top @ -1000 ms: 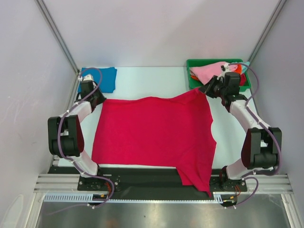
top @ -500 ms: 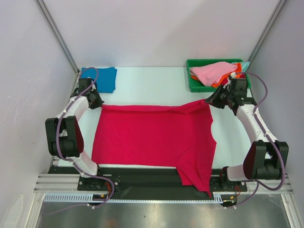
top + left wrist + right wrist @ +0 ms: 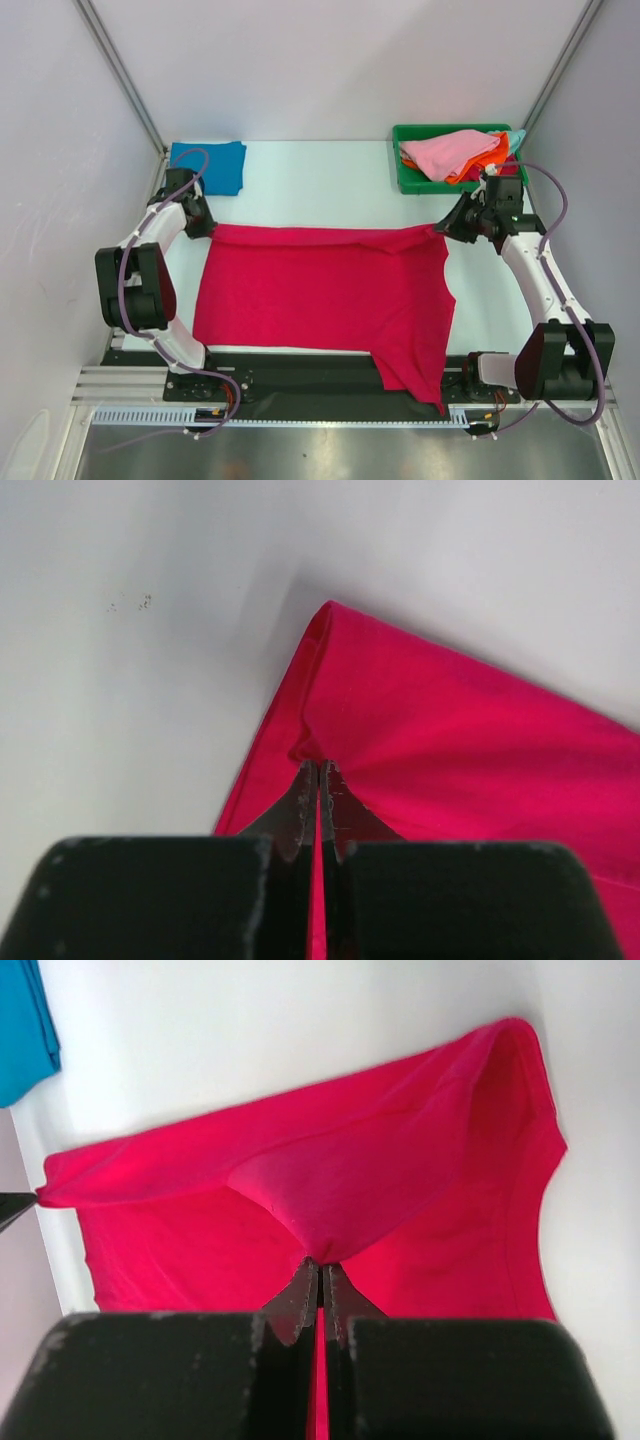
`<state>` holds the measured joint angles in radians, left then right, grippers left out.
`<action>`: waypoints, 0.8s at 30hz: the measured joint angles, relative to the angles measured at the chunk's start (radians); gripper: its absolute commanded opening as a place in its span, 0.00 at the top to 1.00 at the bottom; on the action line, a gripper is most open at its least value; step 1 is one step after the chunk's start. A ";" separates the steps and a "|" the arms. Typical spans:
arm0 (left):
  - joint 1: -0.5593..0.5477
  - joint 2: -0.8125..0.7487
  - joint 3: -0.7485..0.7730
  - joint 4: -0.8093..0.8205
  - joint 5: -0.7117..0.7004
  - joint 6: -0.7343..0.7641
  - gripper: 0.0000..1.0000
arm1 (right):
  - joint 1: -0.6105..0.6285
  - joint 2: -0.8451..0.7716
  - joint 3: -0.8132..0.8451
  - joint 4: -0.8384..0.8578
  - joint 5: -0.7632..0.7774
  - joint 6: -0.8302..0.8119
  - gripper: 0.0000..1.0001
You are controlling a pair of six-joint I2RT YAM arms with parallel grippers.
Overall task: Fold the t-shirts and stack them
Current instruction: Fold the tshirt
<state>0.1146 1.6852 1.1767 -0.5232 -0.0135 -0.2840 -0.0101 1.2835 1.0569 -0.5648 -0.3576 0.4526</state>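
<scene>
Two claws closed, crimson t-shirt pinched

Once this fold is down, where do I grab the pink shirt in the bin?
Probably its raised, crumpled middle, pinched from straight above. The pink shirt lies bunched on top inside the bin, whose walls would likely block a sideways approach. The right gripper, shut on the crimson shirt, is the nearer one.
</scene>
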 measured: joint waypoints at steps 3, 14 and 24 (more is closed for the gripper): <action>0.000 0.003 0.000 -0.005 0.001 0.004 1.00 | 0.000 -0.023 -0.024 -0.018 0.003 -0.001 1.00; 0.000 0.003 -0.017 -0.010 0.002 0.005 1.00 | 0.001 -0.104 -0.094 -0.061 0.009 0.019 1.00; 0.002 0.003 -0.072 -0.002 0.018 -0.004 1.00 | 0.000 -0.121 -0.114 -0.087 0.026 0.018 1.00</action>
<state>0.1165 1.6886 1.1049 -0.5251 0.0044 -0.2878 -0.0097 1.1625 0.9428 -0.6514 -0.3313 0.4702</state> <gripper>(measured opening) 0.006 0.017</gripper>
